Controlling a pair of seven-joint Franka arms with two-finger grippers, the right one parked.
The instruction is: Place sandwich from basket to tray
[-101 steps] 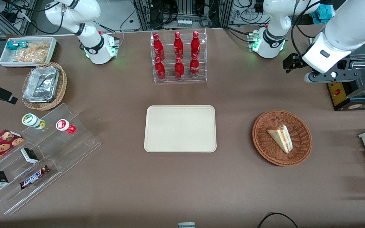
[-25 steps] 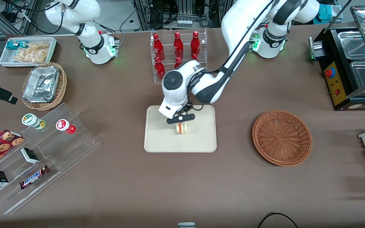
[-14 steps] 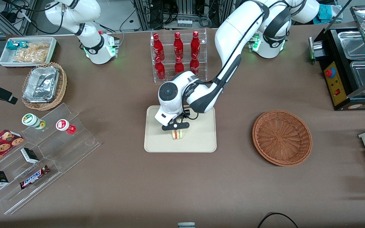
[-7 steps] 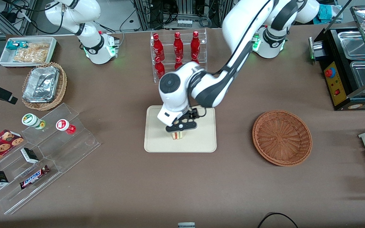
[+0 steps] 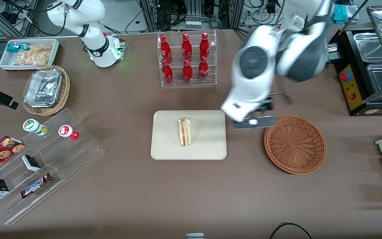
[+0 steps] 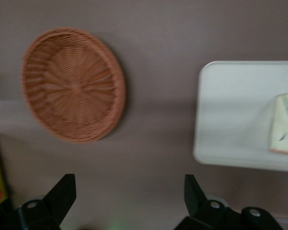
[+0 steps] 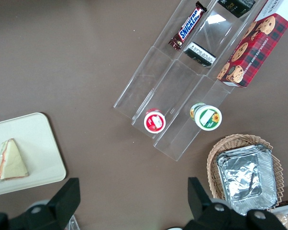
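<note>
The sandwich [image 5: 184,131] stands on edge near the middle of the beige tray [image 5: 207,146], with its red and green filling facing up. The right wrist view shows the sandwich [image 7: 9,160] on the tray [image 7: 34,139] too. The reddish-brown basket [image 5: 295,144] has nothing in it and lies toward the working arm's end of the table. My gripper [image 5: 254,123] hangs high above the table between tray and basket. It is open with nothing between its fingers [image 6: 62,191]. Below my gripper [image 6: 128,189] the left wrist view shows the basket [image 6: 72,84], the tray [image 6: 235,115] and the sandwich [image 6: 285,124].
A clear rack of red bottles [image 5: 187,59] stands farther from the front camera than the tray. Toward the parked arm's end are a stepped acrylic shelf [image 5: 45,159] with snacks, a tan basket of foil trays [image 5: 46,89] and a white bin [image 5: 28,53]. A black machine [image 5: 366,66] flanks the working arm.
My gripper has let go of the sandwich, risen and swung away toward the basket. The sandwich now stands free on the tray.
</note>
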